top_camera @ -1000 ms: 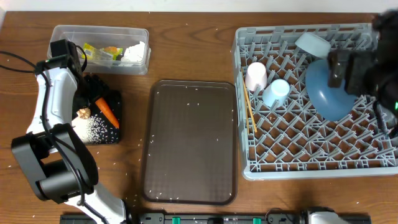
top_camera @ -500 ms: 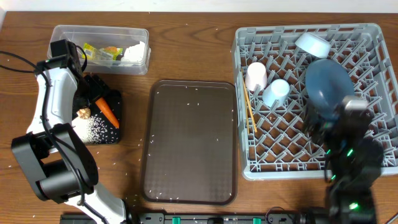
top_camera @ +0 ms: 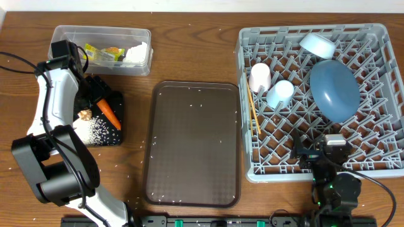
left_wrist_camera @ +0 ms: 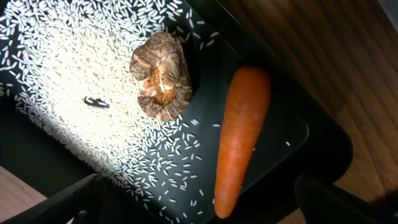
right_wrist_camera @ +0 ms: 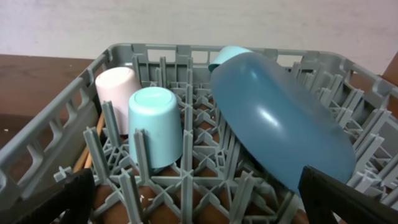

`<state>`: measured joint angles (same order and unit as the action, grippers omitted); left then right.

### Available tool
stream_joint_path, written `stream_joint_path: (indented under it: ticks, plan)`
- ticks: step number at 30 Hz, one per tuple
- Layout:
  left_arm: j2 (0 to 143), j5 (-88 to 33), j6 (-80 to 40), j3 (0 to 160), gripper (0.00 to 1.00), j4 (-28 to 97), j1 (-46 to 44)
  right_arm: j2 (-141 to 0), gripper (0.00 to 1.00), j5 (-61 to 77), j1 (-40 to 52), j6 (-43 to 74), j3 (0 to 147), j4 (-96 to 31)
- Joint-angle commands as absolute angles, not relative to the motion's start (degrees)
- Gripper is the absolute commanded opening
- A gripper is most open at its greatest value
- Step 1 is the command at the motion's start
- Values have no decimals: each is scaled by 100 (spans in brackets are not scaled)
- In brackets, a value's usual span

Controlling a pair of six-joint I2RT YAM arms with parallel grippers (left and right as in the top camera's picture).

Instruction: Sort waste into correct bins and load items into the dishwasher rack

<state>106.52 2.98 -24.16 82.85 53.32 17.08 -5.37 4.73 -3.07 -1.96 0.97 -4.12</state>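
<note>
- Left hand [left_wrist_camera: 214,210]: fingers spread, empty, hanging right over the black tray [left_wrist_camera: 292,118], frame left.
- Carrot [left_wrist_camera: 239,137] just under it, long axis diagonal, beside the lump [left_wrist_camera: 163,74] on the rice [left_wrist_camera: 68,68].
- Right hand [right_wrist_camera: 202,211]: spread, empty, at the rack [top_camera: 252,170] lower edge, facing the plate [right_wrist_camera: 280,124].
- Wrapper [top_camera: 104,53], tissue [top_camera: 136,53] in the tub [top_camera: 63,31], upper left.
- Looks done; only stray rice on the brown tray [top_camera: 192,145], left arm nearer.
- No readable writing.

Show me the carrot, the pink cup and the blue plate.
carrot [left_wrist_camera: 239,137], left wrist view, middle of its body.
pink cup [top_camera: 259,77], overhead view, middle of the cup.
blue plate [top_camera: 333,90], overhead view, centre of its visible face.
</note>
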Motion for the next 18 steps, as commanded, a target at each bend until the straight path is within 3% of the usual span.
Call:
stream_joint_path:
  ticks: [1, 18]
  plan:
    - [10718, 305, -2425, 8261, 98, 5343, 1702, -401, 99, 534, -215, -226, 32, -377]
    - [10718, 305, -2425, 8261, 98, 5343, 1702, -30, 99, 541, -110, -222, 32, -377]
